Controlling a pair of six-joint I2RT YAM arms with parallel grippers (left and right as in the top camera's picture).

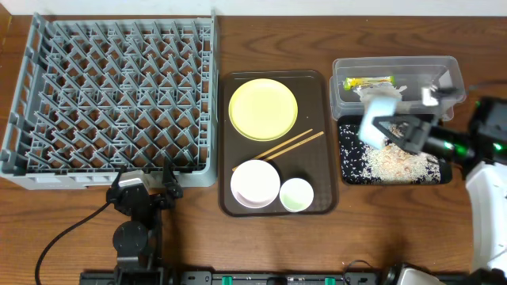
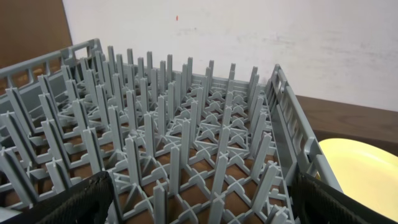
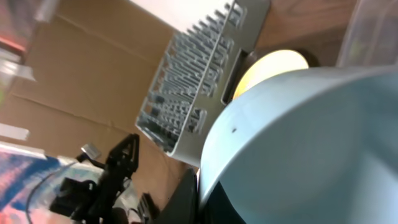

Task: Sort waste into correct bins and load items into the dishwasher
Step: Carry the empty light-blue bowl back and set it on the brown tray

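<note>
My right gripper (image 1: 398, 131) is shut on the rim of the light blue bowl (image 1: 378, 119) and holds it tilted above the black tray (image 1: 349, 150), where white rice scraps (image 1: 396, 165) lie. The bowl fills the lower right of the right wrist view (image 3: 311, 143). The green-and-yellow wrapper (image 1: 367, 81) lies in the clear tub (image 1: 396, 65). The yellow plate (image 1: 263, 108), chopsticks (image 1: 287, 144), white bowl (image 1: 255, 184) and green cup (image 1: 296, 195) sit on the brown tray (image 1: 318, 170). My left gripper (image 1: 146, 186) is open and empty at the front edge of the grey dish rack (image 1: 111, 95). I can make out the crumpled paper in the clear tub.
The rack's pegs (image 2: 186, 124) fill the left wrist view, with the yellow plate (image 2: 364, 171) at its right. The rack holds nothing. The brown tray lies between the rack and the two bins. Bare wood runs along the front.
</note>
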